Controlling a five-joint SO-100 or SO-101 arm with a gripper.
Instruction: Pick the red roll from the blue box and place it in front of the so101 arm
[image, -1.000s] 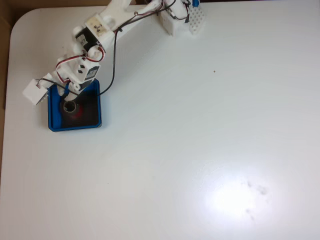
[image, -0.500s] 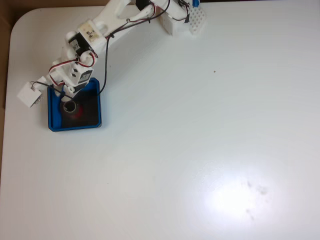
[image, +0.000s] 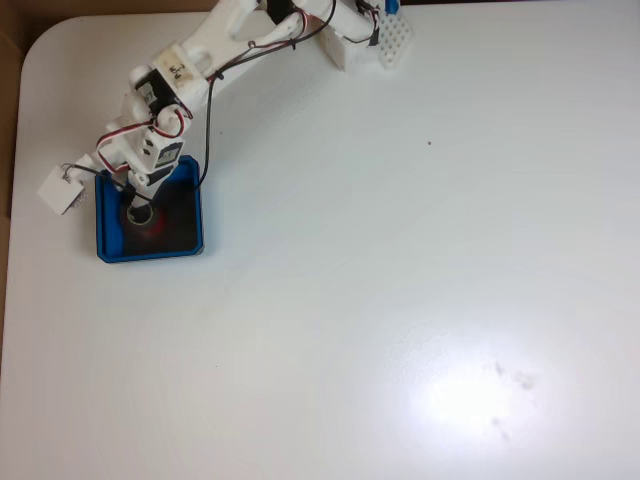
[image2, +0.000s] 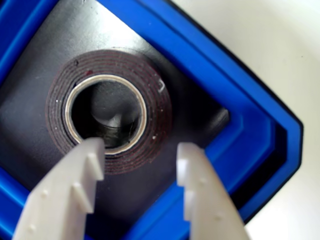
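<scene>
The blue box (image: 150, 222) sits at the left of the white table in the fixed view, with the red roll (image: 153, 226) lying flat on its black floor pad. The so101 arm (image: 180, 75) reaches down from the top edge, and its gripper (image: 138, 207) points into the box over the roll. In the wrist view the gripper (image2: 141, 152) is open just above the red roll (image2: 156, 117). One fingertip (image2: 92, 152) is over the roll's inner rim and the other (image2: 190, 155) is just outside its outer edge. The blue box's wall (image2: 250, 130) runs behind.
A white perforated block (image: 393, 40) stands by the arm's base at the top. A small white module (image: 58, 188) hangs off the wrist, left of the box. The table's rounded corner and left edge (image: 15, 150) are close to the box.
The wrist and forearm have swung a little to the left over the box, with the gripper tips staying at the roll. The roll and box have not moved.
</scene>
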